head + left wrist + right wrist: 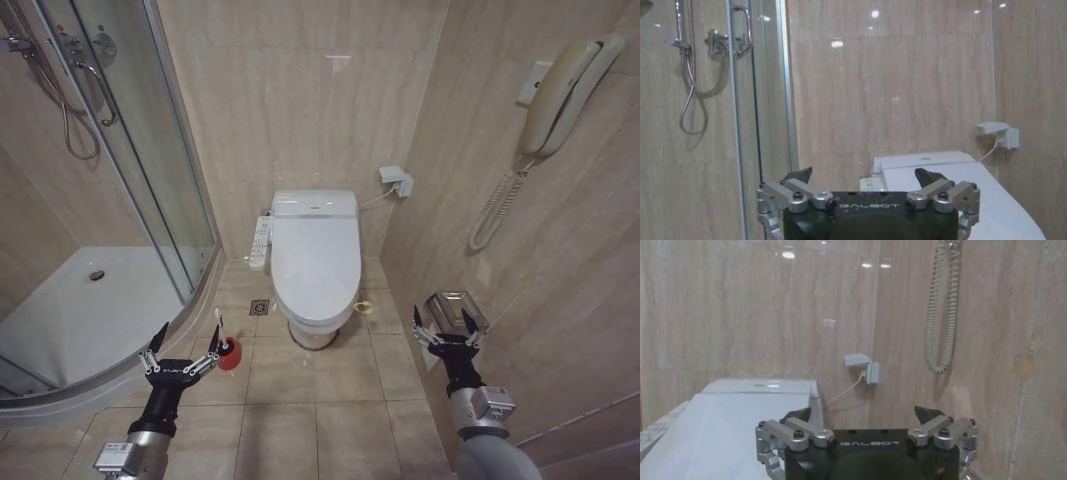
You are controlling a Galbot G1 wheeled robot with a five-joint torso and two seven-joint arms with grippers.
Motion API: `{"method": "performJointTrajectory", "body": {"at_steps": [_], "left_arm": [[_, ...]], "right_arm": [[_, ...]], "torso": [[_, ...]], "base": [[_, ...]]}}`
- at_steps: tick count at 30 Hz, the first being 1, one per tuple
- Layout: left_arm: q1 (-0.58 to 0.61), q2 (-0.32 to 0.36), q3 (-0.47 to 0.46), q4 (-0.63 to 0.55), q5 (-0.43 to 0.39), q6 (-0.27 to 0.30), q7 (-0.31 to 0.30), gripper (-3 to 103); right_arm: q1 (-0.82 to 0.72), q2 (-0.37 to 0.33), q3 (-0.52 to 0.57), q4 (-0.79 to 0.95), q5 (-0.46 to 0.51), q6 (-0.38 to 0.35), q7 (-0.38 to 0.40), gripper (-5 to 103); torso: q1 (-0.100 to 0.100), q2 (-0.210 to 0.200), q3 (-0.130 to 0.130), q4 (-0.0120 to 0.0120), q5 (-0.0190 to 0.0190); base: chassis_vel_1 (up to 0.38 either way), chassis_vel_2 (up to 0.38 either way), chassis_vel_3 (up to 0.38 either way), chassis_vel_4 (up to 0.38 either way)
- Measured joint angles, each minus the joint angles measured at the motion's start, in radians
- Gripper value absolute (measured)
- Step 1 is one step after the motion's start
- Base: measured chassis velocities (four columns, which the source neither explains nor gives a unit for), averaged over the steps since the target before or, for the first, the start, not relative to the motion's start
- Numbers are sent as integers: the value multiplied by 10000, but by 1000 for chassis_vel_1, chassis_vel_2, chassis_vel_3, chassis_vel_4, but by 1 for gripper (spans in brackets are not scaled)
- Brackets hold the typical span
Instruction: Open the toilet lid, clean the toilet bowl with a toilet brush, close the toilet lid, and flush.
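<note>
The glossy white oval plastic toilet lid (315,255) lies closed over the white ceramic toilet bowl (312,335) at the far wall. The left gripper (183,343), fingers spread apart and empty, hovers near the thin white-handled toilet brush (217,330) in its red cup holder (230,353). The right gripper (443,319), also spread and empty, hangs right of the bowl by the steel paper holder (456,305).

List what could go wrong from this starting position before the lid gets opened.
1. The toilet lid is down, smooth and glossy; an open pincer could slip off its edge when lifting.
2. The toilet brush stands in its red holder right beside the open left pincer, so a careless move might tip it over.
3. The open right pincer hangs close to the wall-mounted paper holder and may bump it.
</note>
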Motion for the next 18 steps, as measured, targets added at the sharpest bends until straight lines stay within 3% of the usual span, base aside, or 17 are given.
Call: {"method": "performJointTrajectory", "body": {"at_steps": [18], "left_arm": [[0, 0, 0, 0, 0, 0, 0, 100]], "right_arm": [[0, 0, 0, 0, 0, 0, 0, 100]], "torso": [[-1, 0, 0, 0, 0]], "base": [[0, 0, 0, 0]]}}
